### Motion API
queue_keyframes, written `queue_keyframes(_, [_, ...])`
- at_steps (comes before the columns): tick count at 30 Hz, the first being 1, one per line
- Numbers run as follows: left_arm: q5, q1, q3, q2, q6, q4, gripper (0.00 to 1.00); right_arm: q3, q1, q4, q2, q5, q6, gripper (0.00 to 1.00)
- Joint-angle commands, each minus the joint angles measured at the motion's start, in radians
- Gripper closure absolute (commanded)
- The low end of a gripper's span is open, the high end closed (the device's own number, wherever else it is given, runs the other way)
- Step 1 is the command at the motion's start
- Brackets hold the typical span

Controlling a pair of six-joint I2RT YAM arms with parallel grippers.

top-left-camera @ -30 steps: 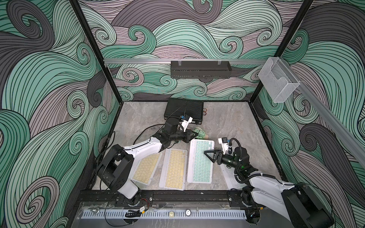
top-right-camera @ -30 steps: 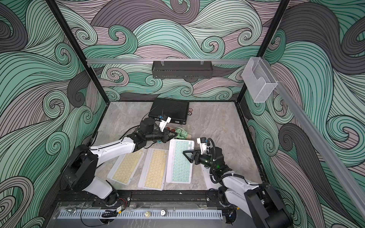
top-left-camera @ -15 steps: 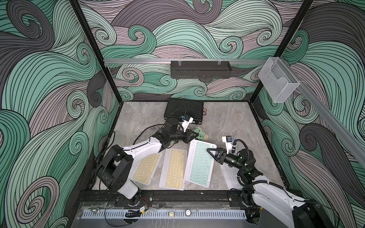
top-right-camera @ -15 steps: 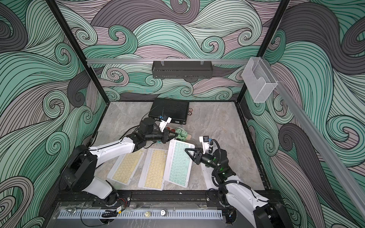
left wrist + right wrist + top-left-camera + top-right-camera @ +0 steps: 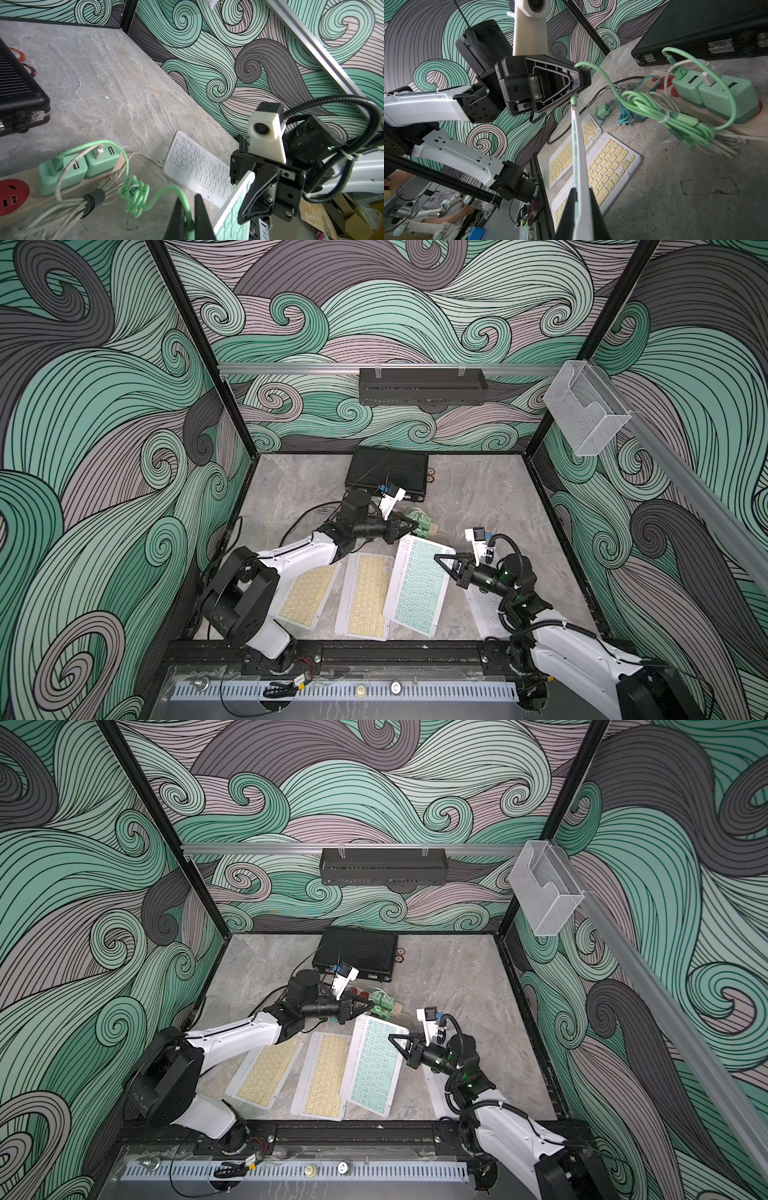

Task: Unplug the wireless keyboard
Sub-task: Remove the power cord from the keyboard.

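Observation:
The wireless keyboard (image 5: 415, 585) (image 5: 374, 1065) has mint-green keys and a white body; its right edge is raised off the floor. My right gripper (image 5: 438, 560) (image 5: 580, 191) is shut on that right edge (image 5: 579, 145). A green cable (image 5: 164, 190) (image 5: 608, 83) runs from the chargers to a plug (image 5: 573, 100) at the keyboard's far edge. My left gripper (image 5: 415, 526) (image 5: 188, 199) is shut on this cable just behind the plug. Whether the plug is still seated I cannot tell.
Two yellow-keyed keyboards (image 5: 305, 593) (image 5: 365, 593) lie left of the green one, and a white keyboard (image 5: 486, 610) under my right arm. A power strip with green chargers (image 5: 62, 170) and bundled cables sits behind, then a black case (image 5: 388, 472).
My right gripper has shut on the keyboard's right edge and lifted it, tipping and turning the keyboard. The left gripper has stayed put, shut on the cable.

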Motion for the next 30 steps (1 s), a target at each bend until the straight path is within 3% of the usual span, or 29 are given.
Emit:
queue_keyframes(1, [0.093,-0.015,-0.021,-0.051,-0.002,0.127,1.00,0.027,0.008,0.019,-0.001,-0.014,-0.031,1.00])
queue_keyframes(10, [0.095,-0.023,-0.034,-0.174,0.000,0.133,1.00,0.051,0.018,-0.002,-0.026,-0.062,-0.090,1.00])
queue_keyframes(30, [0.096,-0.029,0.007,-0.213,-0.089,0.191,1.00,0.076,0.082,-0.090,-0.079,-0.044,-0.161,1.00])
